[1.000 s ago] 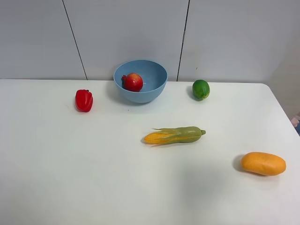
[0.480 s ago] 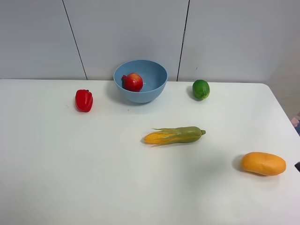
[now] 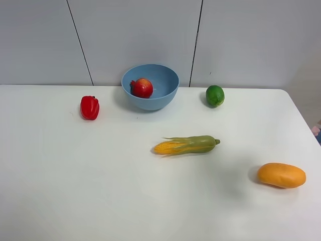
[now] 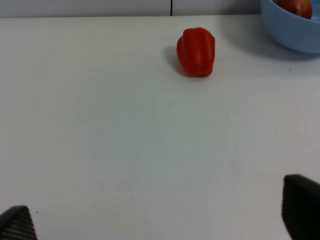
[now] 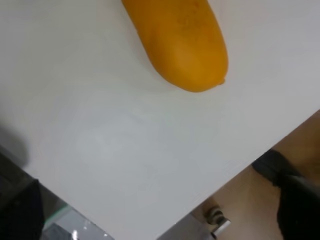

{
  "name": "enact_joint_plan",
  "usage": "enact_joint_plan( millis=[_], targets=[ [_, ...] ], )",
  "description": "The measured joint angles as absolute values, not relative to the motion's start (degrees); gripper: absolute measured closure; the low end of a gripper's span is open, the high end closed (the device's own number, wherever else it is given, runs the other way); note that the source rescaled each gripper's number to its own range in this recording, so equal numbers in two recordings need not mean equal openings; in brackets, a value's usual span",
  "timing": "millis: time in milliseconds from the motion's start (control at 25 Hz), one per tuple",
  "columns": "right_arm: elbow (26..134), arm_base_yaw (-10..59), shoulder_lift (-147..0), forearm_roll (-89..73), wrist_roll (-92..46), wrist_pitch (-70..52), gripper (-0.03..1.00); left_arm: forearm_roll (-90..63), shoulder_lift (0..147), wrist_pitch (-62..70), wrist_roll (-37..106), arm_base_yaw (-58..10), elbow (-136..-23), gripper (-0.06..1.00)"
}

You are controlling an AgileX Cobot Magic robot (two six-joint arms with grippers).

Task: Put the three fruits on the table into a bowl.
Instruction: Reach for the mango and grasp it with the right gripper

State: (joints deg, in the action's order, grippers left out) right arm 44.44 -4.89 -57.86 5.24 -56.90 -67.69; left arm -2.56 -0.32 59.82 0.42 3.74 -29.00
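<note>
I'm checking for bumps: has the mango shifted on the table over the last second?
No. The mango lies just where it did, near the table's right edge, no nearer the corn cob.

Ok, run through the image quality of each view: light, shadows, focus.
Exterior high: soft even light, sharp, faint shadows to the left of the mango and bowl. Left wrist: pepper crisp, dark left fingers blurred. Right wrist: mango close and slightly soft, right fingers out of focus.
</note>
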Motion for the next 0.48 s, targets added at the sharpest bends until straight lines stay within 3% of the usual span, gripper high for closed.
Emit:
enact_joint_plan(
  millis=[480],
  targets=[
    [44.5, -4.9, -75.0, -1.3, -58.2, -64.0, 0.17, -2.6, -0.3, 59.8, 0.4, 3.7, -29.0, -0.05]
  ],
)
